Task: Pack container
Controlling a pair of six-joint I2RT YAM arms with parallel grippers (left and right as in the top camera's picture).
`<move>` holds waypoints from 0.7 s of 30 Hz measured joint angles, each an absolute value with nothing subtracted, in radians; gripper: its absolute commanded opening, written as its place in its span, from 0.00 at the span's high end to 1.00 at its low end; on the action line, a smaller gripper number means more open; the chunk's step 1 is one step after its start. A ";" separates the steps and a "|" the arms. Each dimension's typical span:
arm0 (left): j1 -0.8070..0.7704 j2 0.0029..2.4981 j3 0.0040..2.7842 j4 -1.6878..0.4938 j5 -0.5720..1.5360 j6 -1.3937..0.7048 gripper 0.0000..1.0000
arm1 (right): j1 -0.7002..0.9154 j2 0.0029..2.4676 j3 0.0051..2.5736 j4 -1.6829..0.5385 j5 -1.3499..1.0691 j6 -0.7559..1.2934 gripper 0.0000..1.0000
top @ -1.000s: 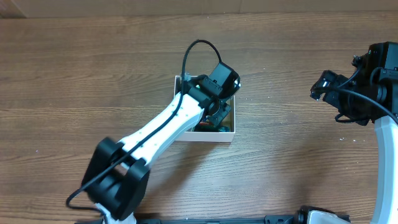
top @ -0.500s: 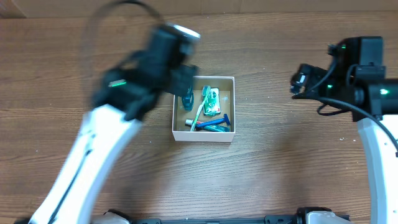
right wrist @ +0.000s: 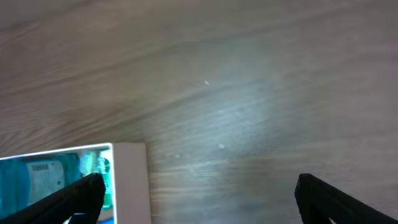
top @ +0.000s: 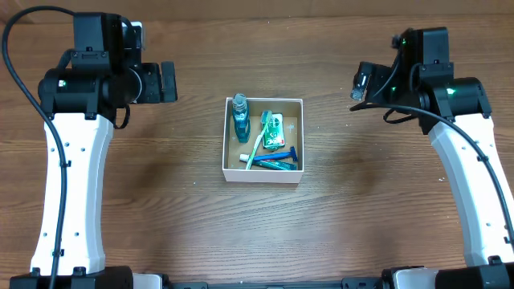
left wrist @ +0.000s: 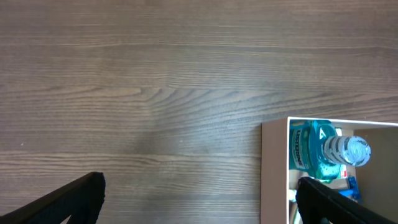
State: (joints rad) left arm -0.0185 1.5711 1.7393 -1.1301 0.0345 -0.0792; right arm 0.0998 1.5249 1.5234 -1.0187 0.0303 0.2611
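The container (top: 263, 176), a small white-walled box, sits mid-table. In it are a teal mouthwash bottle (top: 239, 119), a toothbrush (top: 259, 143), a green packet (top: 275, 132) and a blue razor (top: 279, 164). My left gripper (top: 169, 82) hovers up and to the left of the box, open and empty. The left wrist view shows its open gripper (left wrist: 202, 199) over bare wood, with the box wall (left wrist: 273, 174) and bottle (left wrist: 323, 149) at right. My right gripper (top: 359, 83) is up and to the right of the box, open and empty. In the right wrist view, the open gripper (right wrist: 199, 199) has the box corner (right wrist: 130, 180) at left.
The wooden table (top: 161, 201) surrounds the box on all sides. The white arms stand at the left (top: 68, 185) and right (top: 474, 193) sides, with their bases at the front edge.
My left arm has lifted out of the container and swung back to the upper left, its jaws opening on the way. The right gripper shifted slightly left.
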 measured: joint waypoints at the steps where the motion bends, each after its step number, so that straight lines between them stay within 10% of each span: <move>1: -0.022 1.571 1.739 -1.130 0.038 -0.074 0.00 | 0.100 1.521 1.523 -1.025 0.042 0.273 0.00; 21: -0.298 0.554 0.773 -0.913 0.004 -0.137 0.00 | 0.101 0.812 0.880 -1.004 0.083 0.288 0.00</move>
State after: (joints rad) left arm -0.2981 0.5541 0.7734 -0.9131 0.0036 -0.1368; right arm 0.1005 0.8120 0.8803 -1.0039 0.0826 0.2878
